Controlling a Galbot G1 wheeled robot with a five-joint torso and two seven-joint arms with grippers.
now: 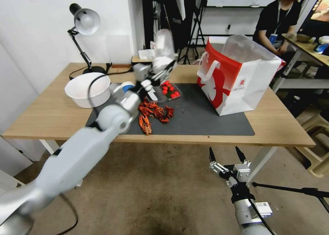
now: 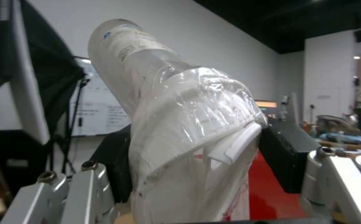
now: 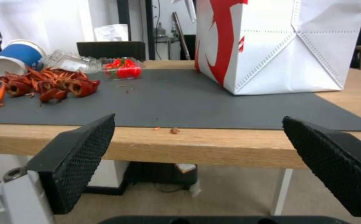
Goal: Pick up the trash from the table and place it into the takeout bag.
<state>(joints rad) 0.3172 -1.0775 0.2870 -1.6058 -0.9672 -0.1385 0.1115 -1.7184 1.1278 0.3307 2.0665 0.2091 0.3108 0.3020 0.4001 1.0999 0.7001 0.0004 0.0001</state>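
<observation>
The task looks to be in its early-to-middle stretch. The left gripper point(image 1: 158, 78), near the upper middle of the head view, is lifted above the table point(image 1: 51, 115) with its fingers point(image 2: 118, 174) closed on a clear plastic cup point(image 1: 163, 44) whose white lid sits crumpled under plastic wrap (the left wrist view shows the cup point(image 2: 147, 71) squeezed between the dark pads). That cup hangs in the air to the left of the takeout bag point(image 1: 240, 87), so it is not yet in the bag. The bag stands upright at the right end of the dark mat point(image 1: 202, 120), its clear liner open at the top; what already lies inside cannot be seen. Much remains on the table: a white bowl point(image 1: 85, 91) at the left edge of the mat, a blue-and-white paper cup point(image 3: 16, 59) lying on its side beside it, a heap of red crayfish shells point(image 1: 154, 113) in the middle, and a clear tray of small red fruit point(image 1: 170, 90) just behind them. The right gripper point(image 1: 227, 155) waits low in the lower right of the head view, below the table's front edge, its fingers point(image 3: 80, 152) spread wide and holding nothing.
</observation>
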